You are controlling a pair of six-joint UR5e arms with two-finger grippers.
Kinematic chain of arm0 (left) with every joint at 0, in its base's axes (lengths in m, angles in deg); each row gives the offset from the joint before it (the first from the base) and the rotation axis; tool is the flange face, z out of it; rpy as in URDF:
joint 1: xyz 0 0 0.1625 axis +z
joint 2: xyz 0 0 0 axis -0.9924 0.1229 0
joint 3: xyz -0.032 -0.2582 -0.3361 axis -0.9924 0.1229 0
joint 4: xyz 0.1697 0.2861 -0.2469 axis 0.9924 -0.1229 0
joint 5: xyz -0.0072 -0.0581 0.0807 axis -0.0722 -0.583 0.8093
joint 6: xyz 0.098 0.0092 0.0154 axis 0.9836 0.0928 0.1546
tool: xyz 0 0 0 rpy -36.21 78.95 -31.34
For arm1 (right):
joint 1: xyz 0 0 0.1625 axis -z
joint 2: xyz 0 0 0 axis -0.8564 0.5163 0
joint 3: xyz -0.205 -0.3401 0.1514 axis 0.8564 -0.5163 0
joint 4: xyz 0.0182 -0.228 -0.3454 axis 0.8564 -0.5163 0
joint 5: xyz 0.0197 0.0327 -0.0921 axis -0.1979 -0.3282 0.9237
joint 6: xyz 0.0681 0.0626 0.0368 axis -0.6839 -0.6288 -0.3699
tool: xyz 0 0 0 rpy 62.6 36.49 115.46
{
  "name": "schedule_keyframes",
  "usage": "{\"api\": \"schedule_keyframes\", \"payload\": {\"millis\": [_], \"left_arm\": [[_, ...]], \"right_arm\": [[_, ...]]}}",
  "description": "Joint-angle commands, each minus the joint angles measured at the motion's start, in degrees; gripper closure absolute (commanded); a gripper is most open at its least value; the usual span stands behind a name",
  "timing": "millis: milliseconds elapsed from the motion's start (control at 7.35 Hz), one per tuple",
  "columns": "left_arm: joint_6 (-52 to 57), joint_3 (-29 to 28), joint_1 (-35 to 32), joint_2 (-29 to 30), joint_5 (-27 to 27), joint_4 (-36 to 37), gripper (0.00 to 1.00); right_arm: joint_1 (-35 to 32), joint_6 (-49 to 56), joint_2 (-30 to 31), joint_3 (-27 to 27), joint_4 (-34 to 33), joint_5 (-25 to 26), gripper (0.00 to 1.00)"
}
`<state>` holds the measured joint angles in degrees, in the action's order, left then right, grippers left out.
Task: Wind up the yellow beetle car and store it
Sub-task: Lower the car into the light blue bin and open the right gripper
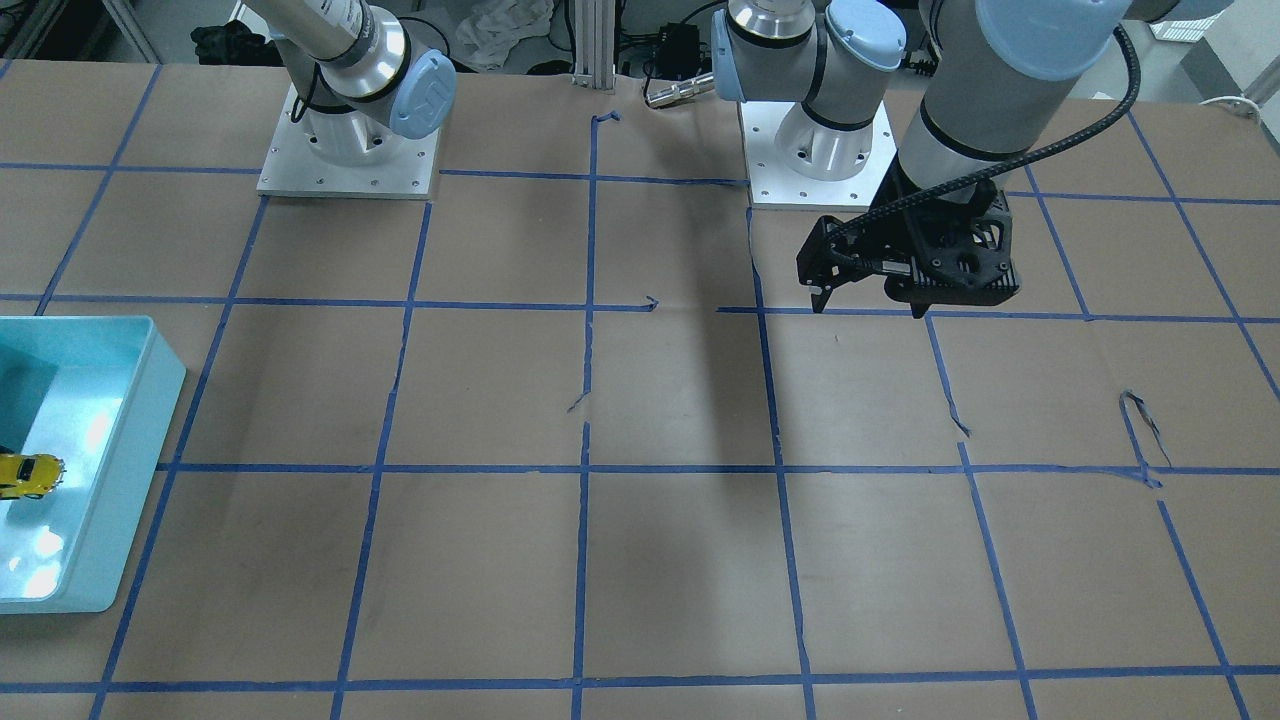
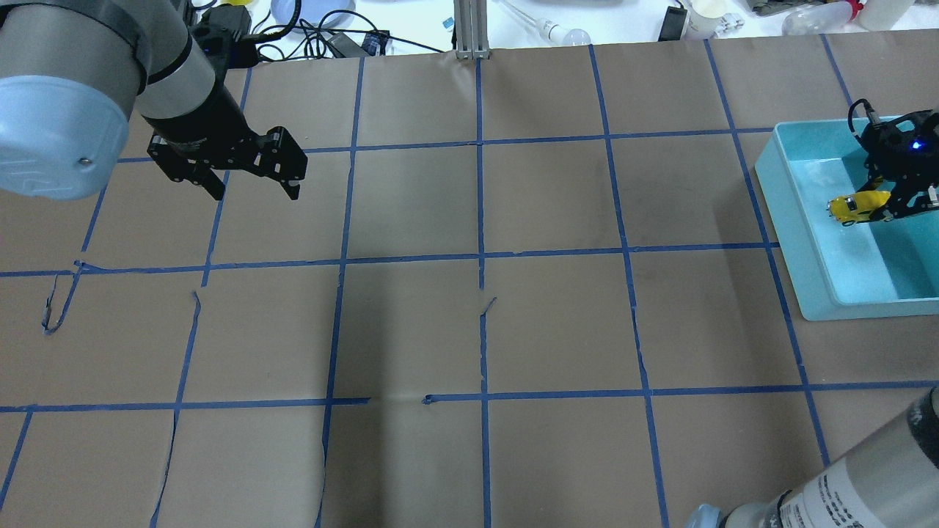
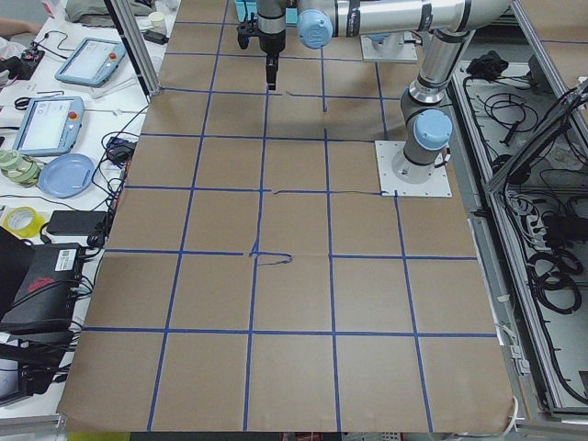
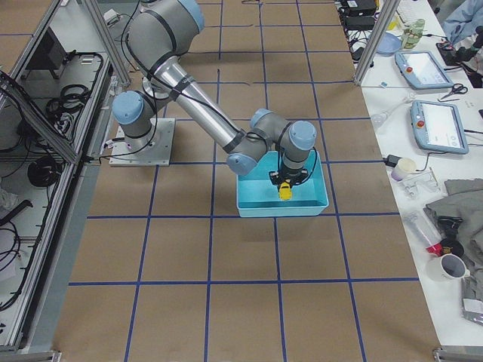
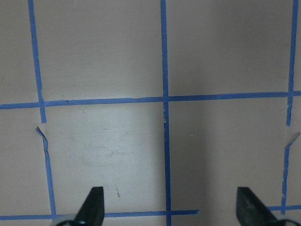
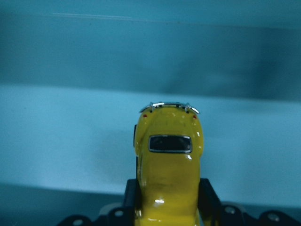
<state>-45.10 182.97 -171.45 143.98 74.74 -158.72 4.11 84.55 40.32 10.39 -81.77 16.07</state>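
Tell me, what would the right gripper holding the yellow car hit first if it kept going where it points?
Probably the inside of the teal bin: the right gripper, shut on the yellow beetle car, points into it, and its wrist view shows only teal ahead. Depth is unclear.

A table covered in brown paper (image 2: 550,330), marked into squares by blue tape lines (image 2: 479,183). Beside one edge lie two grey touchscreen tablets (image 3: 50,124), a round blue plate (image 3: 66,175) and a yellow tape roll (image 3: 20,220).
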Motion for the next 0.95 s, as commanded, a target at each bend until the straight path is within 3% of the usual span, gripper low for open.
{"api": "schedule_keyframes", "payload": {"millis": [0,136,272,545,817], "left_arm": [[-0.06,0.07,0.00,-0.14,0.00,-0.02,0.00],[-0.06,0.07,0.00,-0.14,-0.09,-0.02,0.00],[-0.06,0.07,0.00,-0.05,-0.09,0.07,0.00],[0.46,-0.54,0.70,-0.49,-0.09,0.07,0.00],[1.00,-0.90,1.32,-0.67,0.61,0.07,0.00]], "right_arm": [[0.05,0.08,-0.64,0.71,-1.13,0.21,1.00],[0.05,-0.01,-0.47,0.71,-0.96,0.12,0.40],[0.05,-0.36,-0.03,0.71,-0.52,0.21,0.00],[-0.04,-1.67,3.21,0.10,1.23,0.21,0.00],[-1.00,-10.51,11.70,-0.42,9.90,-0.58,0.00]]}}
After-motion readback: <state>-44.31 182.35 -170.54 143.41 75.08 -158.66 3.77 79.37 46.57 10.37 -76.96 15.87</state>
